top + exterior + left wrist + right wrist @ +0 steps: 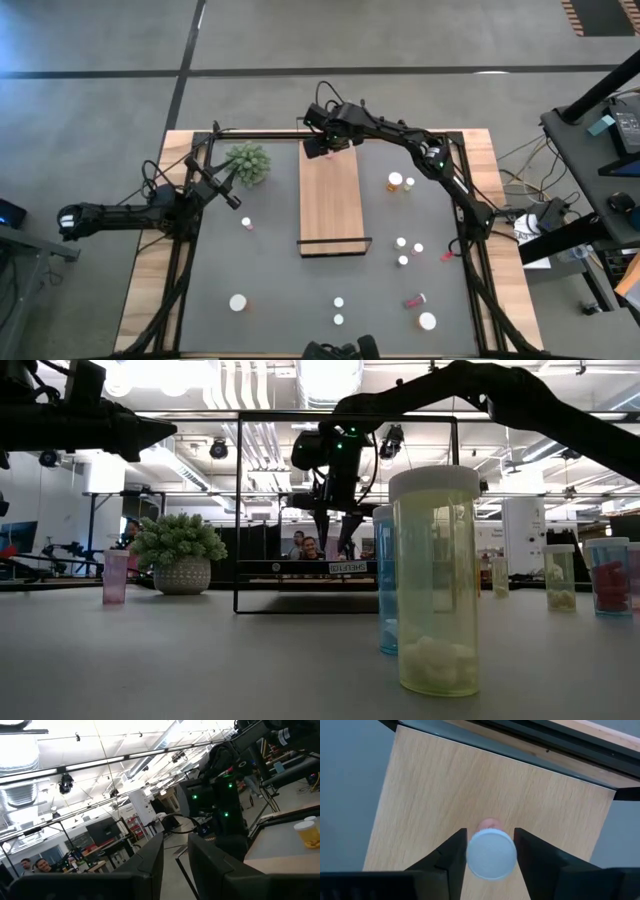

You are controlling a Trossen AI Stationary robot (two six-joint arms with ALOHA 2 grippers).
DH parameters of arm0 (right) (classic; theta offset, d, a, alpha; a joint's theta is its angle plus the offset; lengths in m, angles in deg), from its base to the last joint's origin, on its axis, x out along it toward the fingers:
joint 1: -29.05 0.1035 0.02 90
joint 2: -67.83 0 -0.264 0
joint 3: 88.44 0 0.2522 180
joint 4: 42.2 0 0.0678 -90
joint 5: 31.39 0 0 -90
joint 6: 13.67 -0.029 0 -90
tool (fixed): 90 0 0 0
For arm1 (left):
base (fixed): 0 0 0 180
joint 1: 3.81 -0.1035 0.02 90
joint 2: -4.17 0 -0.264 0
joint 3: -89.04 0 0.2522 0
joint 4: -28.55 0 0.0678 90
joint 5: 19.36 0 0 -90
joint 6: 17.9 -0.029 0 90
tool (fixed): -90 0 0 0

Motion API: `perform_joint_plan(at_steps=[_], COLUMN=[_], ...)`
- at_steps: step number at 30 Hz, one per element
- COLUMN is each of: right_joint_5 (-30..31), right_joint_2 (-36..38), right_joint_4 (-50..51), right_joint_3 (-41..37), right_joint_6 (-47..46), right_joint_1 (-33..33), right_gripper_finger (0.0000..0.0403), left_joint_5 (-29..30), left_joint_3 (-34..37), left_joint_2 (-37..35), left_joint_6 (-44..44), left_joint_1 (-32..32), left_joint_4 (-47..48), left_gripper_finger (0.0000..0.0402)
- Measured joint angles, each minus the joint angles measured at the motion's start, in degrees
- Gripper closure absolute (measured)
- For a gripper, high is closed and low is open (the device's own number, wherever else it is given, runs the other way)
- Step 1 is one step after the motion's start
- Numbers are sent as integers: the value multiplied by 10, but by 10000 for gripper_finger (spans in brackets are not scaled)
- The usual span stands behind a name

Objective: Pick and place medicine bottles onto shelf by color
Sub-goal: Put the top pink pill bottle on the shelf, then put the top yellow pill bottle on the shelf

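The shelf (331, 205), a long light-wood board, lies in the middle of the dark table. My right gripper (327, 150) hangs over its far end, pointing steeply down. In the right wrist view its fingers (451, 855) stand apart on either side of a white-capped medicine bottle (491, 854) with a pinkish body. That bottle stands upright on the shelf board (445, 795). My left gripper (232, 198) waits above the table's left side near the plant, partly open, with nothing between its fingers (150, 865). My right gripper comes at the bottle from above, one finger on each side of the cap (472, 857). The fingers lie right against the cap's outline, and I cannot tell whether they touch it. The bottle stands upright with its base on the shelf.
A green spiky plant (247, 162) sits at the far left. Loose bottles stand on the table: orange (396, 181) and whitish ones right of the shelf, a pink one (246, 224) to its left, several near the front. A tall yellowish bottle (435, 580) stands close to the low camera.
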Motion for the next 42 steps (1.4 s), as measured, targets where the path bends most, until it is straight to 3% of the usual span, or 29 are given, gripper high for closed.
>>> perform_joint_plan(at_steps=[9,19,28,37,42], right_joint_5=[2,53,112,101,88], right_joint_2=[23,108,177,285,357], right_joint_4=[16,113,230,219,164], right_joint_3=[0,0,-13,-203,-319], right_joint_6=[-17,13,-64,-188,-248], right_joint_1=[8,16,14,4,-1], right_gripper_finger=[198,195,203,224,225], left_joint_5=[0,0,0,0,0], left_joint_3=[0,0,0,0,0], left_joint_2=[0,0,0,0,0], left_joint_6=[0,0,0,0,0], left_joint_1=[0,0,0,0,0], left_joint_4=[0,0,0,0,0], left_gripper_finger=[330,330,330,330,330])
